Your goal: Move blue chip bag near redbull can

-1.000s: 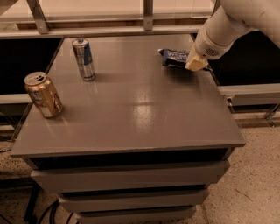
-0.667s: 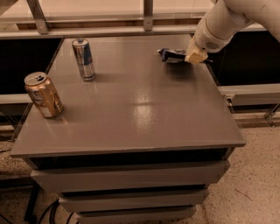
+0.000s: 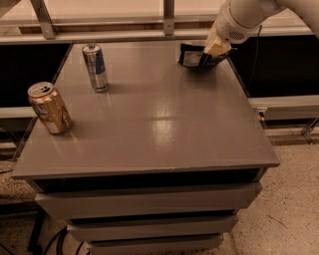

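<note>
Checking in from the remote seat. I'm using the redbull can (image 3: 95,67) as my reference point for everything. It's standing upright on the grey table (image 3: 164,124), silver top up and blue-and-silver sides facing me.

The blue chip bag (image 3: 193,56) is well off to the right of that can in my view and a little further back, so there's a wide stretch of bare tabletop between them. It's dark navy, and a pale label panel shows on the side facing the can.

The gripper (image 3: 218,48) is further right of the can than the bag is, sitting on the end of the bag that points away from the can. Its yellowish fingertips (image 3: 215,49) are pinched onto that edge, so it looks to me like it has hold of the bag. The held end is tipped up a bit while the end nearer the can sits lower. I can't tell whether that low end is resting on the table or just clear of it.

The white arm (image 3: 249,12) comes in from above and from even further right of the can.

One other item is a gold can (image 3: 49,108), left of the redbull can and closer to me. It's upright too, and the two aren't touching.

Below the can's level, the table front shows stacked drawers (image 3: 149,204).
</note>
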Available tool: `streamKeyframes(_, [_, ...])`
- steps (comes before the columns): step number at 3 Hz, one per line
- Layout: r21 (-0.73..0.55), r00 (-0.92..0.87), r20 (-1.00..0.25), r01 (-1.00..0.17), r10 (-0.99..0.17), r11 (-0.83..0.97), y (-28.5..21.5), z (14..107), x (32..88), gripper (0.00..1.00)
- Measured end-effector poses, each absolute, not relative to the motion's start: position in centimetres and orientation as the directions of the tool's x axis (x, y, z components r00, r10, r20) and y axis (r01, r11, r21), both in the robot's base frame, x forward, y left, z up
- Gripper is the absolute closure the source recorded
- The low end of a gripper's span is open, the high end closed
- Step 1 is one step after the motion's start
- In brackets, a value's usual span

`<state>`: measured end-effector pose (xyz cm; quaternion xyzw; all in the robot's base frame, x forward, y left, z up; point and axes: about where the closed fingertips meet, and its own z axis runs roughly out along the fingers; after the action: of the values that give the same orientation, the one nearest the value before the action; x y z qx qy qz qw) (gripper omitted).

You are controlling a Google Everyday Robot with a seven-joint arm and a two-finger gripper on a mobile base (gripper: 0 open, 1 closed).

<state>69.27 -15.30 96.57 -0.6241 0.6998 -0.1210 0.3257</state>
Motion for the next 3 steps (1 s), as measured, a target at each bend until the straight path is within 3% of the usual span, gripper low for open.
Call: streamKeyframes(3, [-0.623,0.195,-0.304,-0.781,-0.932,0.04,-8.7,100.0,70.4,1.0])
